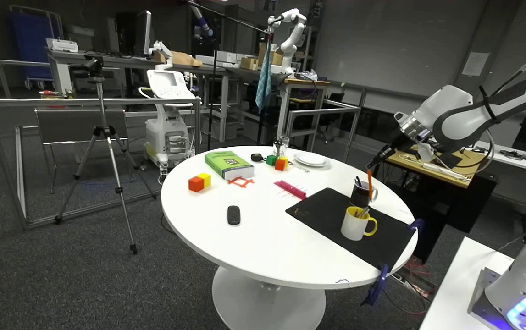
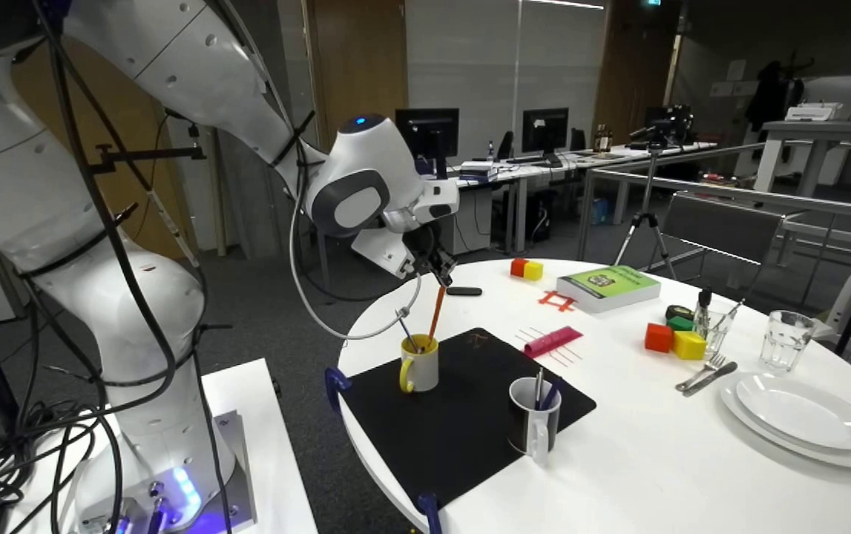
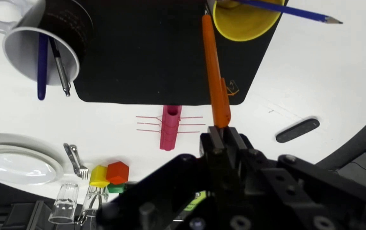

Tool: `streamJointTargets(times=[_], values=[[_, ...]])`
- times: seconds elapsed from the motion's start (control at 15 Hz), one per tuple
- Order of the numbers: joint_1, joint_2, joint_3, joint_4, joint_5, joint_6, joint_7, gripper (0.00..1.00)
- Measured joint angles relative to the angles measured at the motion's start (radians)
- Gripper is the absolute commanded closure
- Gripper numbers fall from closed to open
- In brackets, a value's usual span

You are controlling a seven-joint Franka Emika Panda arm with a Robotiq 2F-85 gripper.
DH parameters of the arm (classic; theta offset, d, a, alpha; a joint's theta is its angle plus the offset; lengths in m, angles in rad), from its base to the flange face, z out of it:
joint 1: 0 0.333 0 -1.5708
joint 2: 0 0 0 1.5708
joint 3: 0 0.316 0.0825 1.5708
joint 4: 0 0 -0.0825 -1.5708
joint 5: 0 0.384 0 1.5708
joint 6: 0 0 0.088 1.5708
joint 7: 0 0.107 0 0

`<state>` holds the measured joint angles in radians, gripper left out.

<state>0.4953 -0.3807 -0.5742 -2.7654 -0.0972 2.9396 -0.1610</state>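
The round white bench [image 1: 267,247] takes up the most room, a white arm [image 2: 188,74] reaching in over it and a black mat [image 2: 462,423] lying near its edge. Past the mat sit stacked white plates [image 2: 803,411] and a thick green book [image 1: 229,164]. Over the bench hangs the black hand [image 3: 224,134], pinched almost together on something slender. Lower down stand a yellow-lined mug [image 2: 425,374] on the mat and a black mug [image 2: 520,426] at its edge. Farther off lie a pink tube [image 3: 170,134] and a red cube [image 1: 196,184] set against a yellow cube [image 1: 205,179]. Slimmest of all is the orange pen [image 3: 214,70], gripped by its upper end, the rest hanging down; in the wrist view its lower tip shows just beside the yellow-lined mug's rim, though I can't tell whether they touch.
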Motion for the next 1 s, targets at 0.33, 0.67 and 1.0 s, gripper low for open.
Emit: streamJointTargets(times=[0.33, 0.67, 1.0], values=[[0.121, 0.044, -0.114, 0.024, 0.045, -0.03, -0.075, 0.98], [0.221, 0.075, -0.175, 0.061, 0.067, -0.029, -0.095, 0.98], [0.292, 0.085, -0.226, 0.087, 0.074, -0.029, -0.101, 0.98]])
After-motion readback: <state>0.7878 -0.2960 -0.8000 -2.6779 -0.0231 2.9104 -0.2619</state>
